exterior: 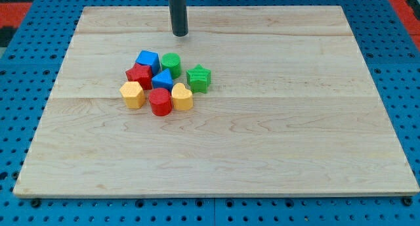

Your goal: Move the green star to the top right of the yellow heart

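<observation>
On the pale wooden table [262, 154], the yellow heart block [182, 96] lies near the front of a tight cluster; the green star block [199, 78] sits just beside it, toward the view's upper right. Farther back stands the dark rod, its tip [180, 34] well apart from the blocks. It carries no jaws.

Wooden board [275, 140] carries one tight cluster left of centre: blue cube [147, 59], green cylinder [171, 62], red star [138, 75], blue triangle [163, 80], green star [199, 78], yellow hexagon [132, 94], red cylinder [160, 102], yellow heart [182, 96], with my tip [180, 34] above them toward the view's top.
</observation>
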You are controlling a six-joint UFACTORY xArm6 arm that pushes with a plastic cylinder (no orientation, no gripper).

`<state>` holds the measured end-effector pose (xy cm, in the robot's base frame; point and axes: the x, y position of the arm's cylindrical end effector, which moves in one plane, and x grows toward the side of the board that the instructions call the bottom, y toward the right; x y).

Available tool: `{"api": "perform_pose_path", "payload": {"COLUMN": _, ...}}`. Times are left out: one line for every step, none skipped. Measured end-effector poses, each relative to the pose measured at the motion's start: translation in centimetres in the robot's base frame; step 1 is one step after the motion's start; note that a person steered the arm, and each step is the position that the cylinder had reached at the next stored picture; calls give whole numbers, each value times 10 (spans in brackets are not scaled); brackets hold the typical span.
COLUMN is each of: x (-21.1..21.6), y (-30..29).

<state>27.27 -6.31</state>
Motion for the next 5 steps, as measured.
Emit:
{"api": "perform_pose_path", "payload": {"x": 0, "y": 0}}
{"api": "perform_pose_path", "payload": {"x": 0, "y": 0}}
{"api": "perform_pose_path", "payload": {"x": -1, "y": 21}}
{"api": "perform_pose_path", "payload": {"x": 6, "y": 26}}
{"api": "perform_pose_path", "payload": {"x": 6, "y": 35}}
